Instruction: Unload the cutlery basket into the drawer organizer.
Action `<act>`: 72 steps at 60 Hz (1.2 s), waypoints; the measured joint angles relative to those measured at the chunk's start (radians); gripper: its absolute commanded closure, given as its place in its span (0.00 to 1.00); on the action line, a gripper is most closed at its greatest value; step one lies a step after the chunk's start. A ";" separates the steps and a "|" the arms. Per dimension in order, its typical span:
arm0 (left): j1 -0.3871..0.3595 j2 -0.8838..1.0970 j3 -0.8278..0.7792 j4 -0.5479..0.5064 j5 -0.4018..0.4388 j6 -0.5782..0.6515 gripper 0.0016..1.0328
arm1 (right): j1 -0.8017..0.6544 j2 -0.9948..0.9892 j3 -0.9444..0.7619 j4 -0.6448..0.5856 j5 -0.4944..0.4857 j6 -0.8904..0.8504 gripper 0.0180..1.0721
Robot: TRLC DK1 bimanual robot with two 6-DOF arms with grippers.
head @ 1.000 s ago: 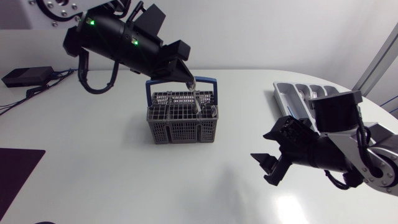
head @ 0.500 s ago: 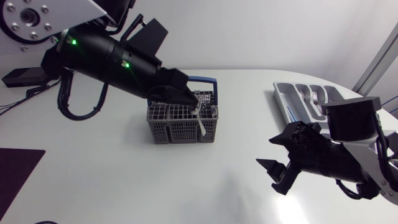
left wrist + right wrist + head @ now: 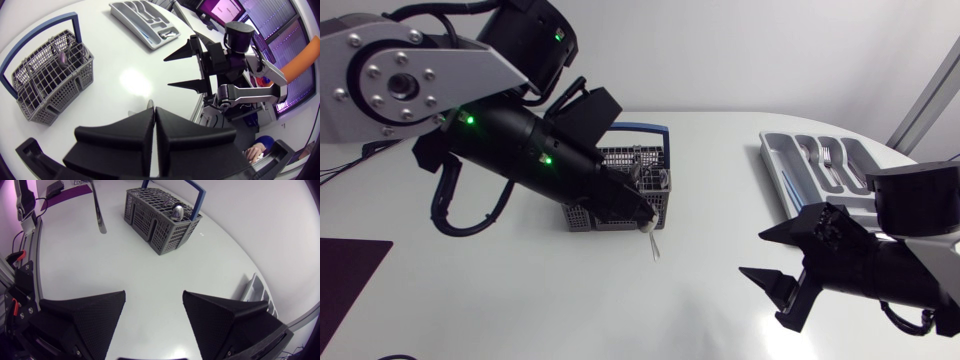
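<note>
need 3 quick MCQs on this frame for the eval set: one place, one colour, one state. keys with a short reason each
1. Where is the slim silver cutlery piece, gripped by the left pincer, relative to the grey mesh cutlery basket?
A. standing inside it
B. hanging just outside it
C. lying beneath it

2. What colour is the basket's handle?
A. red
B. blue
C. yellow

3. What state is the right pincer in?
A. open, holding nothing
B. shut on a fork
C. shut on the handle

Key: 1 B, the piece dangles from the pincer beside the basket wall. 2 B, a blue bar arches over the grey mesh. 3 A, its fingers stand wide apart with nothing between them.
</note>
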 measured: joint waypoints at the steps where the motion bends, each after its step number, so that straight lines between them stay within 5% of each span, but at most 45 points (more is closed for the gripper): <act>1: -0.003 0.000 -0.001 0.000 0.000 0.002 0.97 | -0.002 -0.003 0.000 -0.005 -0.004 0.000 0.21; 36: -0.104 0.133 -0.005 0.045 0.035 0.026 0.97 | -0.041 -0.010 0.002 -0.083 -0.184 -0.026 0.21; 72: -0.114 0.213 0.063 0.072 0.099 0.026 0.97 | -0.034 0.162 0.107 -0.087 -0.397 -0.024 0.22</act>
